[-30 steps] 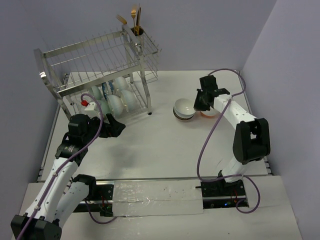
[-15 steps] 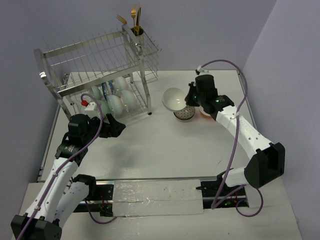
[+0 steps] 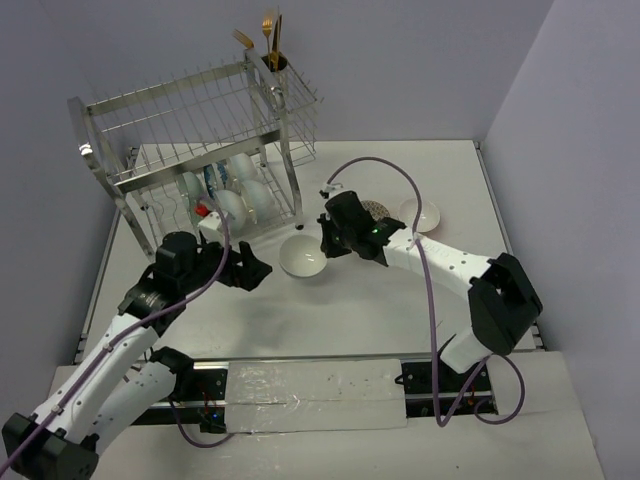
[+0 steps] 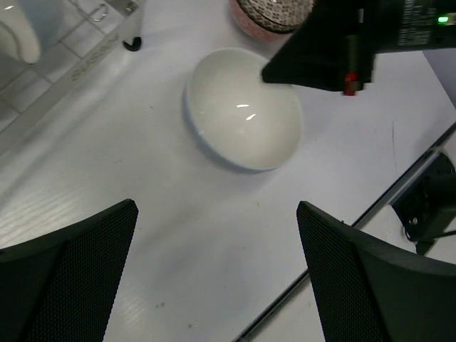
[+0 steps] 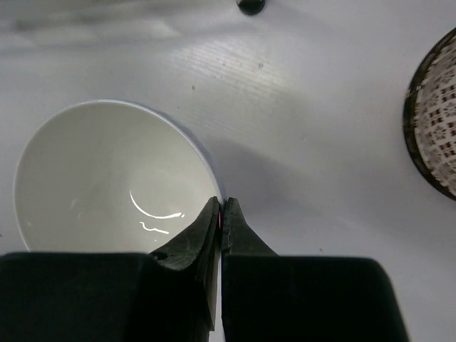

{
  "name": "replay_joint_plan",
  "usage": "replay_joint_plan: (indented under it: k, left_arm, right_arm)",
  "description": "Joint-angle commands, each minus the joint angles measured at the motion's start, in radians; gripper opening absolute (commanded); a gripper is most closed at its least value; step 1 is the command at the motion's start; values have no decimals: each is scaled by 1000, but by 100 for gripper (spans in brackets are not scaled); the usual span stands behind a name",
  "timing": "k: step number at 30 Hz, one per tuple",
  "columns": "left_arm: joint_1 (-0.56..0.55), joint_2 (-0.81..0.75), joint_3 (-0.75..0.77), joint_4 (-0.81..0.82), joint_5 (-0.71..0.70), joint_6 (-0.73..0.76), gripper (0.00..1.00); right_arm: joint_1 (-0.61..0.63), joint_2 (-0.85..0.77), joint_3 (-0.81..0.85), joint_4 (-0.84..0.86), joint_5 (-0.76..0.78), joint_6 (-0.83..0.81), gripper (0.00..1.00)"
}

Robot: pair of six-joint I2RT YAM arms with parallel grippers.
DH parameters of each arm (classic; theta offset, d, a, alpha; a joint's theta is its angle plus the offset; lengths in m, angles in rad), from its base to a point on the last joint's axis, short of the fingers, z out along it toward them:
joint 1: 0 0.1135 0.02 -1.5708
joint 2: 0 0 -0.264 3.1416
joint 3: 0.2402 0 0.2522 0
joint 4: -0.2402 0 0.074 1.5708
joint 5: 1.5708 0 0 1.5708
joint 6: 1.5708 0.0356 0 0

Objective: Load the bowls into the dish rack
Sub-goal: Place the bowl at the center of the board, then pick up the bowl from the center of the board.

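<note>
My right gripper point(image 3: 325, 243) is shut on the rim of a white bowl point(image 3: 302, 258), holding it low over the table in front of the dish rack point(image 3: 200, 130). The right wrist view shows its fingers point(image 5: 221, 206) pinching the bowl's rim point(image 5: 107, 178). My left gripper point(image 3: 250, 266) is open and empty, just left of that bowl. In the left wrist view the bowl point(image 4: 242, 107) lies ahead of the open fingers point(image 4: 215, 214). Several white bowls point(image 3: 238, 195) stand on edge in the rack's lower shelf. A brown-patterned bowl point(image 3: 372, 211) and a small white bowl point(image 3: 420, 213) sit at the right.
The rack's corner cup holds gold cutlery point(image 3: 271, 40). A black rack foot point(image 5: 251, 6) stands just beyond the held bowl. The patterned bowl point(image 5: 434, 121) is close on the right of my right gripper. The table's front edge point(image 4: 335, 235) runs near my left gripper.
My right arm lifted the white bowl off the patterned bowl and carried it left and forward, down in front of the rack. My left gripper moved right toward it.
</note>
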Motion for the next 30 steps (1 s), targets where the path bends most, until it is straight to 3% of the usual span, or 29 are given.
replay_joint_plan:
  k: [1, 6, 18, 21, 28, 30]
  left_arm:
    - [-93, 25, 65, -13, -71, 76, 99]
    - [-224, 75, 79, -22, -108, 146, 99]
    - [-328, 220, 104, 4, -181, 134, 99]
    - [-362, 242, 110, 4, -215, 139, 99]
    - [-440, 309, 165, -16, -295, 154, 99]
    - [-466, 341, 191, -32, -309, 160, 99]
  right_arm:
    - [28, 27, -3, 114, 15, -24, 0]
    - [48, 86, -33, 149, 4, -65, 0]
    - [83, 109, -104, 194, 76, -84, 1]
    - [86, 92, -106, 183, 96, -84, 16]
    - [86, -29, -113, 155, 104, -88, 67]
    - [85, -78, -103, 122, 119, -94, 73]
